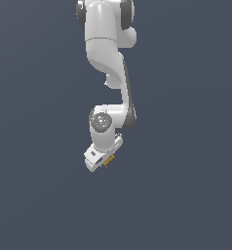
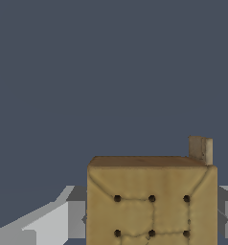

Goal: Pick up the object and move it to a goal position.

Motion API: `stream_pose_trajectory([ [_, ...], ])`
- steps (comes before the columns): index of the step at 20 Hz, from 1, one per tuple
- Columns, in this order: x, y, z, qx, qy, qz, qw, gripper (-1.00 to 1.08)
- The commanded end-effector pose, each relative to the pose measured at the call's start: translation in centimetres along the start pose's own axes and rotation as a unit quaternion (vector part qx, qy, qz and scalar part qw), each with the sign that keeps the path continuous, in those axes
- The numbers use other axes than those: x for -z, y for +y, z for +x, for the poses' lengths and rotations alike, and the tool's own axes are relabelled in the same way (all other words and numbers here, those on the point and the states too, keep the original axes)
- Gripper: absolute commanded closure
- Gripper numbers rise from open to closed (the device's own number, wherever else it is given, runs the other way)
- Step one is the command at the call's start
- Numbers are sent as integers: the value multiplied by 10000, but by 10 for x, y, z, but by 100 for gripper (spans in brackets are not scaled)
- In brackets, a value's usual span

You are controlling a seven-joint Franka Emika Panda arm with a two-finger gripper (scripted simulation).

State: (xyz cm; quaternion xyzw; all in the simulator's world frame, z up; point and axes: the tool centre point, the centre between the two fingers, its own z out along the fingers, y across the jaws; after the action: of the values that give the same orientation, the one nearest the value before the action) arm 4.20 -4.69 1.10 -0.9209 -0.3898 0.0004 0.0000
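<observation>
Claw [image 1: 101, 162] grasping block [image 2: 152, 206]; surroundings plain slate-grey, featureless surface [image 1: 186, 205]

In the exterior view the block [image 1: 107, 160] is only a tiny tan sliver beside the gripper [image 1: 99, 162], most of it hidden by the white hand; its dots are too small to see, and so is the jaws' opening. In the wrist view the block [image 2: 152, 201] fills the space between the jaws, its near part cut off by the picture's edge, and the white fingers [image 2: 53, 225] show on either side of it.
</observation>
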Motion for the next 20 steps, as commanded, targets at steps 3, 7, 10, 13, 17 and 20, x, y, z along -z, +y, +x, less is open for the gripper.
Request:
stream_pose_trajectory([
  [3,0,0,0,2,3,-2,10000,108],
  [7,0,0,0,2,3,-2,10000,108],
  [10,0,0,1,2,3,-2,10000,108],
  [13,6,0,3,2,3,-2,10000,108],
  [17,23,-1,9,2,3,-2,10000,108],
  [20,43,-3,16,5,3,-2,10000,108],
])
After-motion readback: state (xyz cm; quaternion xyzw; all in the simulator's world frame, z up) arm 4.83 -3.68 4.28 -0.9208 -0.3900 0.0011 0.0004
